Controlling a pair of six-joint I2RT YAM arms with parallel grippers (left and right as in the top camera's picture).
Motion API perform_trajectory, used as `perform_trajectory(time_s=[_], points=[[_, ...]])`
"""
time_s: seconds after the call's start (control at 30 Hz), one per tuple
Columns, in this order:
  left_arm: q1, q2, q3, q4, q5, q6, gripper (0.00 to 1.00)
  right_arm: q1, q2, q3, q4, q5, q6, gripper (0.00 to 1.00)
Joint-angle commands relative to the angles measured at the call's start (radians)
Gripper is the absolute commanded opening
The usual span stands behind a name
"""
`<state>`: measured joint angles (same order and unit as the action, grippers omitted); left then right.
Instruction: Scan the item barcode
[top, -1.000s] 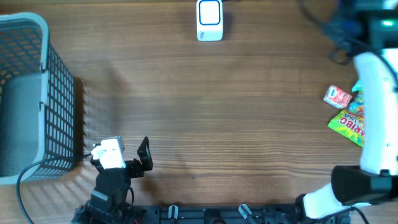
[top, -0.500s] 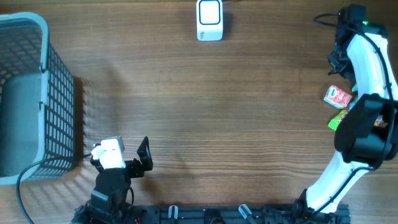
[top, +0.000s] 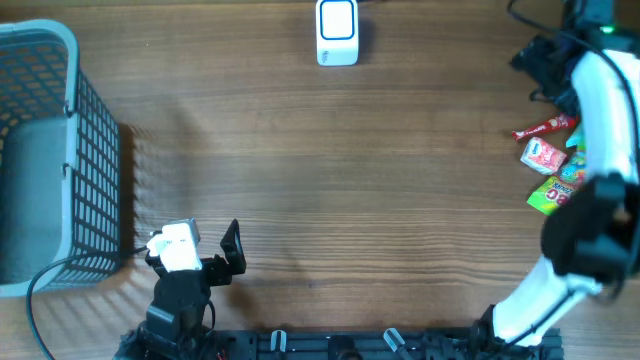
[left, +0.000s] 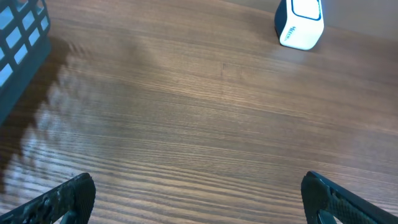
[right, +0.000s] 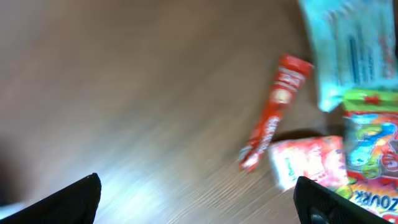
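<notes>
Right gripper: we found the right gripper (right: 199, 202) with its fingers flung wide and nothing between them, only bare wood under the gap. From overhead it hung blurred over the far right corner of the table (top: 380, 180).
Left gripper: the left gripper (left: 198, 202) sat at the near left, its fingers just as wide apart and empty, with clear tabletop ahead of it.
Red stick packet: there it was, the red stick packet (top: 545, 127), lying flat and slanted on the wood at the far right, free of both grippers. In the right wrist view its lower end lay just beside the pink packet (top: 543, 155); we could not tell whether they touched.
Other packets: the pink packet lay right below the stick. A green candy bag (top: 560, 192) lay nearer still, partly under the white right arm, and a light blue packet (right: 351, 46) lay next to the stick's upper end. All four crowded together by the right edge.
Scanner: the white and blue scanner (top: 337, 32) stood at the far edge in the middle, well apart from the packets, with nothing in front of it.
Basket: the grey plastic basket (top: 95, 150) stood along the left edge, near the left arm.
Sharpness: the right wrist view was smeared, so we could read no barcode on any packet.
</notes>
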<state>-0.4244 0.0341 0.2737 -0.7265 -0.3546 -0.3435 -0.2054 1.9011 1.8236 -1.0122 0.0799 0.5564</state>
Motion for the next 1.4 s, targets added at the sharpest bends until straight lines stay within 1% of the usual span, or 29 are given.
perform_trajectory(time_s=[0.0, 0.03, 0.1, 0.17, 0.2, 0.33, 0.43, 0.5, 0.53, 0.57, 0.67, 0.73, 0.83, 0.9, 1.0, 1.17, 1.23, 1.37], points=[[-0.003, -0.005, -0.005, 0.003, -0.013, -0.002, 1.00, 0.006, -0.279, 0.040, -0.027, -0.277, -0.116, 1.00], [-0.003, -0.005, -0.005, 0.003, -0.013, -0.002, 1.00, 0.006, -0.374, 0.040, -0.053, -0.313, -0.111, 1.00], [-0.003, -0.005, -0.005, 0.003, -0.013, -0.002, 1.00, 0.006, -0.509, 0.040, -0.103, -0.361, -0.108, 1.00], [-0.003, -0.005, -0.005, 0.002, -0.013, -0.002, 1.00, 0.006, -0.649, 0.040, -0.212, -0.370, -0.084, 1.00], [-0.003, -0.005, -0.005, 0.003, -0.013, -0.002, 1.00, 0.006, -0.712, 0.040, -0.278, -0.369, -0.020, 1.00], [-0.003, -0.005, -0.005, 0.002, -0.013, -0.002, 1.00, 0.006, -0.890, 0.040, -0.406, -0.368, 0.134, 1.00], [-0.003, -0.005, -0.005, 0.002, -0.013, -0.002, 1.00, 0.006, -0.982, 0.040, -0.453, -0.283, 0.114, 1.00], [-0.003, -0.005, -0.005, 0.002, -0.013, -0.002, 1.00, 0.006, -1.008, 0.040, -0.494, -0.224, 0.068, 1.00], [-0.003, -0.005, -0.005, 0.003, -0.013, -0.002, 1.00, 0.006, -1.016, 0.038, -0.496, -0.197, 0.019, 1.00], [-0.003, -0.005, -0.005, 0.002, -0.013, -0.002, 1.00, 0.006, -1.048, 0.010, -0.458, -0.172, -0.050, 1.00], [-0.003, -0.005, -0.005, 0.002, -0.013, -0.002, 1.00, 0.021, -1.141, -0.083, -0.327, -0.163, -0.095, 1.00], [-0.003, -0.005, -0.005, 0.002, -0.013, -0.002, 1.00, 0.069, -1.236, -0.200, -0.180, -0.153, -0.121, 1.00], [-0.003, -0.005, -0.005, 0.002, -0.013, -0.002, 1.00, 0.143, -1.398, -0.428, 0.068, -0.145, -0.147, 1.00], [-0.003, -0.005, -0.005, 0.002, -0.013, -0.002, 1.00, 0.180, -1.541, -0.652, 0.271, -0.145, -0.150, 1.00], [-0.003, -0.005, -0.005, 0.002, -0.013, -0.002, 1.00, 0.207, -1.689, -0.933, 0.543, -0.142, -0.140, 1.00], [-0.003, -0.005, -0.005, 0.002, -0.013, -0.002, 1.00, 0.215, -1.807, -1.310, 0.955, -0.137, -0.128, 1.00], [-0.003, -0.005, -0.005, 0.002, -0.013, -0.002, 1.00, 0.215, -1.823, -1.418, 1.068, -0.120, -0.127, 1.00], [-0.003, -0.005, -0.005, 0.002, -0.013, -0.002, 1.00, 0.215, -1.857, -1.576, 1.218, -0.073, -0.127, 1.00]])
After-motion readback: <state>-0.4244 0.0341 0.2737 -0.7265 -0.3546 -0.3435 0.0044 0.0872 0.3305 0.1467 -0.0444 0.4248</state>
